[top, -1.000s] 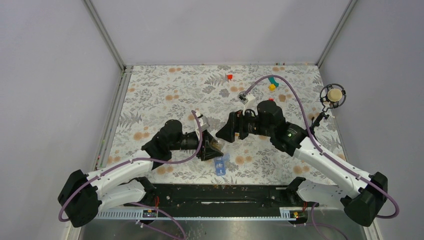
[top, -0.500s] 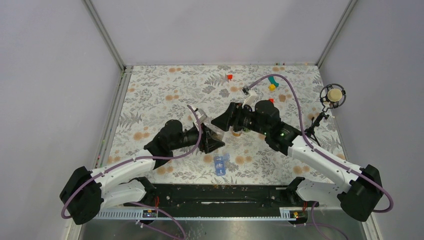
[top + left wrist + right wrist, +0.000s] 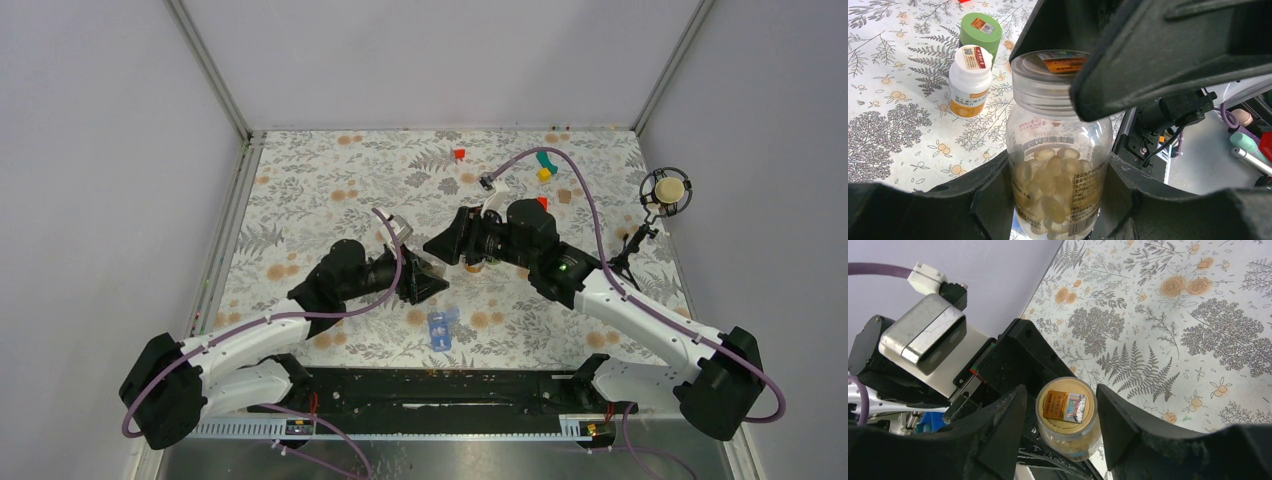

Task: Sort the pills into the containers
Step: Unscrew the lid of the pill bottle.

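1. The pill box [image 3: 440,328] lies on the table [image 3: 300,190] by the near edge, just beside the left gripper [image 3: 428,285] and untouched.
2. The pills [image 3: 1045,172] sit in a clear bottle [image 3: 1060,125], and the left gripper clenches it around the body.
3. The right gripper [image 3: 446,247] has swung in over the cap [image 3: 1066,407]. Its jaws are narrowing either side with a sliver of gap, so it is not clamped yet. Uncapping looks next.
4. A white bottle [image 3: 969,80] and a green bottle [image 3: 979,32] stand close together. Only that cap blocks pouring.
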Robot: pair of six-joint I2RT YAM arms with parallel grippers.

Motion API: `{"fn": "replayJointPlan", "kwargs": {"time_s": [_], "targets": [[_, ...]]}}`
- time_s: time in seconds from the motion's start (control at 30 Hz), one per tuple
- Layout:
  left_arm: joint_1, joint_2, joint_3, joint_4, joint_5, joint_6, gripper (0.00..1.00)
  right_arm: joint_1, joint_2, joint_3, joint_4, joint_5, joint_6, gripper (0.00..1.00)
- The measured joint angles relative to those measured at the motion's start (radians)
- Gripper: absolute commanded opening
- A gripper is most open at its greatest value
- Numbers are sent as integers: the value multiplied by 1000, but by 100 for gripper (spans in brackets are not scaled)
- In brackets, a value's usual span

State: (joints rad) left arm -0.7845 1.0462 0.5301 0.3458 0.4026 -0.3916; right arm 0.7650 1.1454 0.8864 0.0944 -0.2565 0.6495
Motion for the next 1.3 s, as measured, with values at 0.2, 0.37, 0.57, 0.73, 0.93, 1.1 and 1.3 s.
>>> {"fn": "replayJointPlan", "kwargs": {"time_s": [0.2, 0.37, 0.57, 0.73, 0.93, 1.1, 1.3], "targets": [[0, -11, 0, -10, -4, -2, 0, 1, 0, 9, -9, -26, -29, 51], [0, -25, 1, -18, -2, -3, 0, 0, 0, 20, -29, -34, -66, 36], [3, -31, 8, -36, 22, -2, 0, -4, 0, 32, -43, -79, -113, 3], [42, -68, 8, -42, 188, -2, 0, -58, -12, 21, 3, -306, -188, 0], [78, -122, 8, -2, 401, -5, 0, -139, -48, -76, 265, -658, -135, 0], [99, -118, 19, 14, 452, -10, 0, -169, -20, -93, 370, -727, -70, 92], [104, -101, 34, -65, 355, 62, 0, -180, -41, -71, 227, -483, -51, 95]]}}
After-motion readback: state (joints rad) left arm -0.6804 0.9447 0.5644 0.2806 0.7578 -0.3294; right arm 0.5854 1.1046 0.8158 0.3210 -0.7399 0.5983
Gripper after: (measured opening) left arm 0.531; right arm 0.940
